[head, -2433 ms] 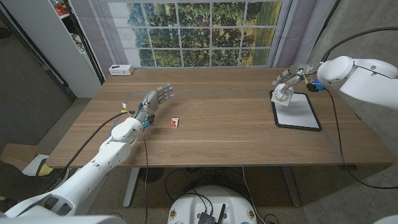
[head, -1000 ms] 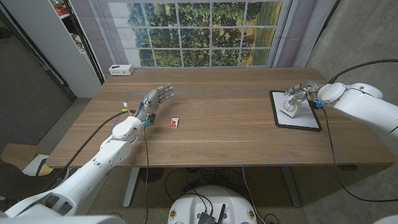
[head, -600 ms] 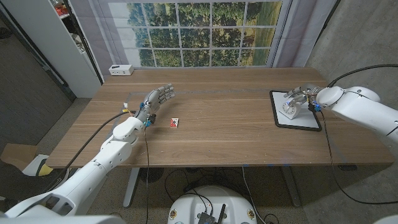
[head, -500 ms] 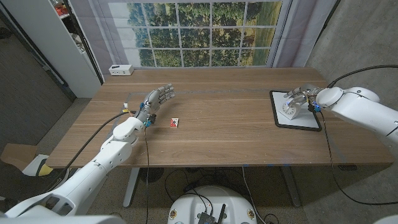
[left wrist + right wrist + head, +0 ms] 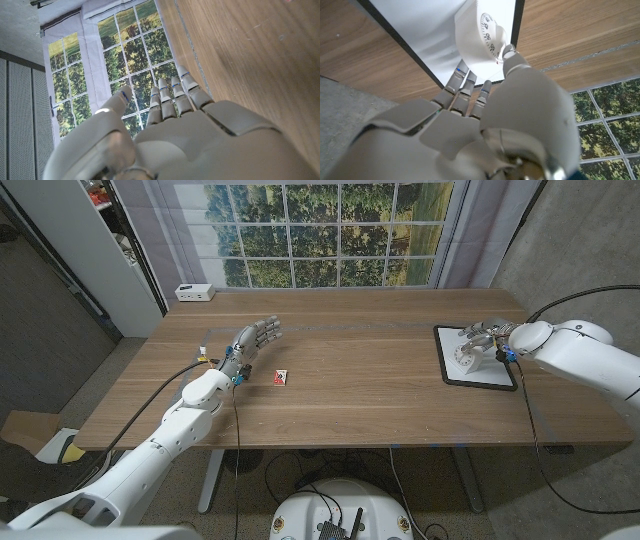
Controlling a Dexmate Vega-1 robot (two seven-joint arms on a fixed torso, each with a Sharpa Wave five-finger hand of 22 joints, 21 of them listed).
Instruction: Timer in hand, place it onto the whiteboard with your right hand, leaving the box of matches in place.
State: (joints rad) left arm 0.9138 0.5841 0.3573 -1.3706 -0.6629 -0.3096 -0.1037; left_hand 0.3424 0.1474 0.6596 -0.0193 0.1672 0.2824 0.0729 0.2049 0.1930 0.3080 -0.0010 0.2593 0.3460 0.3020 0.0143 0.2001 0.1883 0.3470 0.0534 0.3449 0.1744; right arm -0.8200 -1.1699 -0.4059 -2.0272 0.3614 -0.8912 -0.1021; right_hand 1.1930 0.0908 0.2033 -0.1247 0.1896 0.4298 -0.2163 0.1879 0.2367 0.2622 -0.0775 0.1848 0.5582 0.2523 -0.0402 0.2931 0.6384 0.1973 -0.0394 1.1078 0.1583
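Right hand point(image 5: 487, 336): seen over the far part of the whiteboard point(image 5: 478, 370), fingers curved about the timer point(image 5: 464, 351). In the right wrist view the hand point(image 5: 470, 135) is shown with fingertips point(image 5: 461, 70) at the edge of the timer point(image 5: 482, 36) and the thumb touching its dial side. Whether a grip is exerted, or the fingers merely lie against it, cannot be told.

Timer: a white dial timer, shown standing on the white surface of the whiteboard point(image 5: 420, 30), in its far left part as seen from the head view.

Change, right hand: 2.4 s ago the hand was held above the board's far left corner with the timer in its fingers; it has since been lowered and drawn inward over the board. Over the last half second almost no shift is seen.

Left hand point(image 5: 252, 340): fingers extended and apart, nothing held, raised over the table point(image 5: 350, 395); unchanged in pose across all frames. The same spread fingers are seen in the left wrist view point(image 5: 170, 130).

Box of matches point(image 5: 281, 378): lying on the table near the left hand, apart from it; its position is unchanged.
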